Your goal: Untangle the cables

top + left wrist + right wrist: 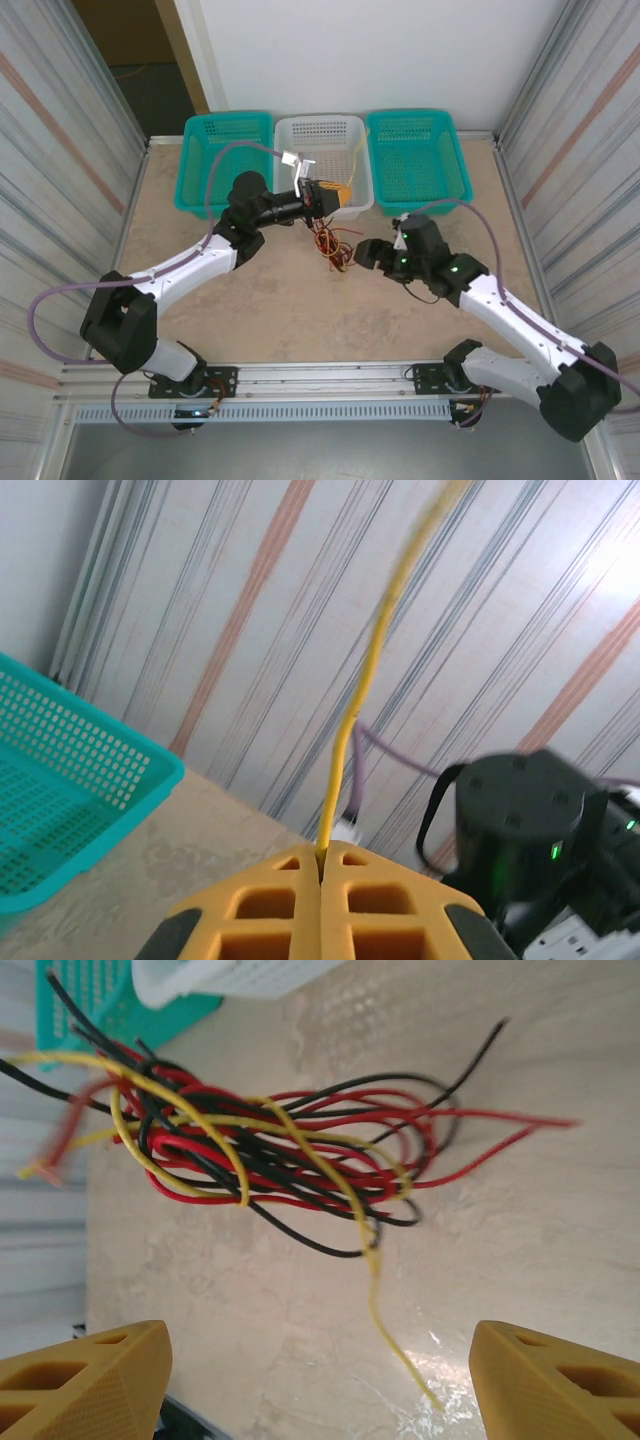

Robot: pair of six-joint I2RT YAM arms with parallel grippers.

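While the left gripper pinches one yellow wire between closed jaws near the white basket, the right gripper hovers with jaws spread wide over the cables. This loose knot of red, black and yellow strands sits over the table between the arms. The strands look light, limp and slick, likely to drag neighbours along. A free end or outer loop seems a better hold than the dense middle.
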